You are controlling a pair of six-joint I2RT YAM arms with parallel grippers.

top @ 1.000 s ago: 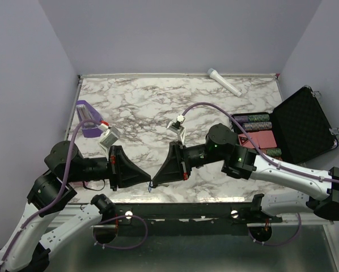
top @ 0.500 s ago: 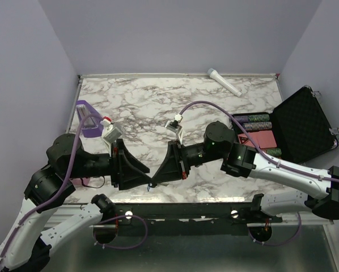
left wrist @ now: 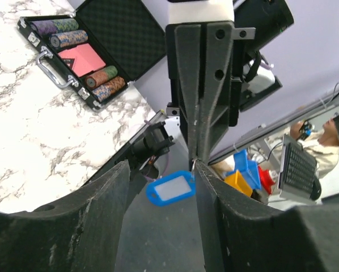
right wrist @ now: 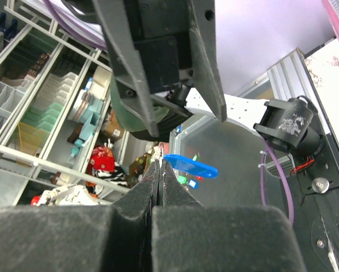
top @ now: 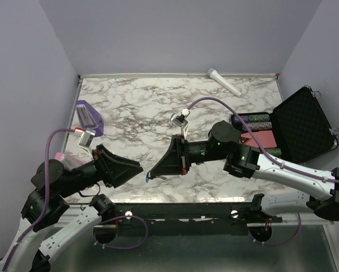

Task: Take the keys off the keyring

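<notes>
The left claw point(left wrist: 161, 165) gapes, fingers apart, near and left of the right claw point(top: 151, 176), likely ready to pluck. The right claw is clamped on the keyring point(left wrist: 170, 188) above the tabletop point(top: 141, 107), so it dangles free beneath. I can just spot the 1 key.

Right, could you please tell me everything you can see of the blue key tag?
The blue key tag is a small oval of glossy plastic with a pale label window. It hangs tilted in the air, one end at the shut fingertips of the right gripper, which pinch it there. The open left gripper flanks it without touching. Its ring is too small to make out, but a small grey key can just be made out.
</notes>
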